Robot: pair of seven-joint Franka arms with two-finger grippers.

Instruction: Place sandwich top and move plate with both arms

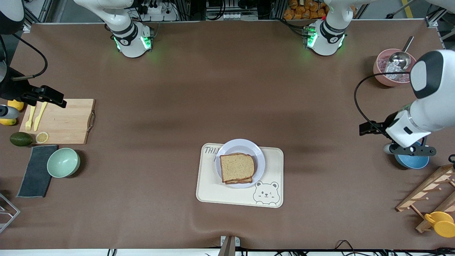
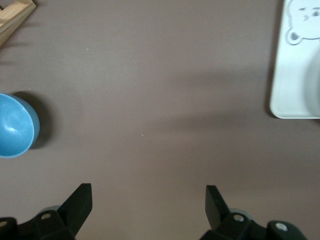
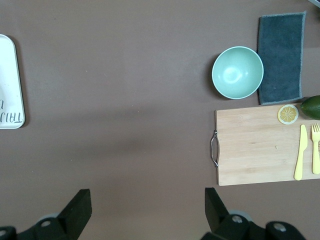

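Observation:
The sandwich top (image 1: 237, 167), a plain brown bread slice, lies on a lower slice whose edge peeks out beneath it. Both rest on the pale plate (image 1: 250, 149), which sits on a cream bear-print tray (image 1: 213, 193) at mid table. My left gripper (image 1: 364, 128) (image 2: 148, 195) hangs open and empty over bare mat between the tray (image 2: 295, 75) and a blue bowl (image 2: 15, 125). At the right arm's end my right gripper (image 1: 58, 100) (image 3: 148, 197) is open and empty over bare mat beside the cutting board's handle (image 3: 214, 148).
A wooden cutting board (image 1: 64, 121) with yellow cutlery, a green bowl (image 1: 63, 162) and a grey cloth (image 1: 37, 170) sit at the right arm's end. The blue bowl (image 1: 412, 161), a pink bowl with a scoop (image 1: 391, 67) and a wooden rack (image 1: 430, 192) sit at the left arm's end.

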